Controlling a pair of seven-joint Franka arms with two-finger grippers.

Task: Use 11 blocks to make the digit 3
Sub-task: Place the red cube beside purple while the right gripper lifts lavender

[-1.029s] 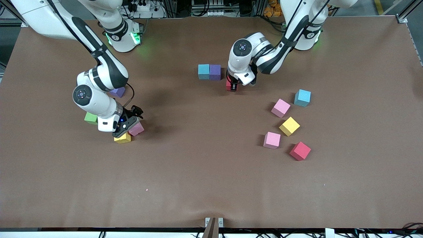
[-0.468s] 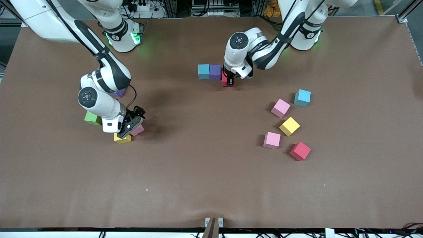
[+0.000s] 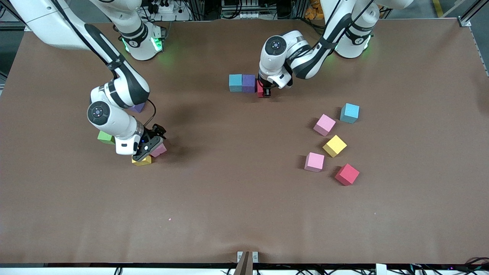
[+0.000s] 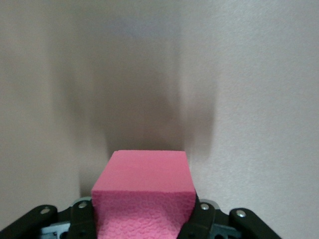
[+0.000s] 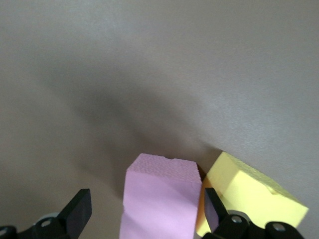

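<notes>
- Brown matte worktop (image 3: 244, 214), robot bases along its top edge in the front view.
- Left gripper (image 3: 264, 91): fingers (image 4: 83, 221) pinching a red cube (image 3: 259, 90), seen filling the space between them in the left wrist view; cube set low, touching or nearly touching the purple cube (image 3: 248, 83).
- Purple cube taken as landmark: light blue cube (image 3: 235, 82) touching it toward the right arm's end; red cube beside it toward the left arm's end. Judged as the first bar of the digit 3, its third cube not yet let go.
- Right gripper (image 3: 147, 151): fingers (image 5: 79, 211) spread wide around a pink cube (image 3: 158, 149), not closed on it; yellow cube (image 3: 142, 160) touching that pink one.
- Well apart from the purple cube, toward the left arm's end and nearer the front camera: loose light blue (image 3: 350, 112), pink (image 3: 324, 124), yellow (image 3: 334, 145), pink (image 3: 314, 161) and red (image 3: 347, 174) cubes.
- Near the right arm: green cube (image 3: 105, 137) and a second purple cube (image 3: 136, 107), both partly hidden by the arm.
- Progress, as a judgement: early; two bars and both joining cubes left. No orange cube found in any view.
- Wrist views alone show the finger gaps; front view alone shows the bar and the loose cubes.
</notes>
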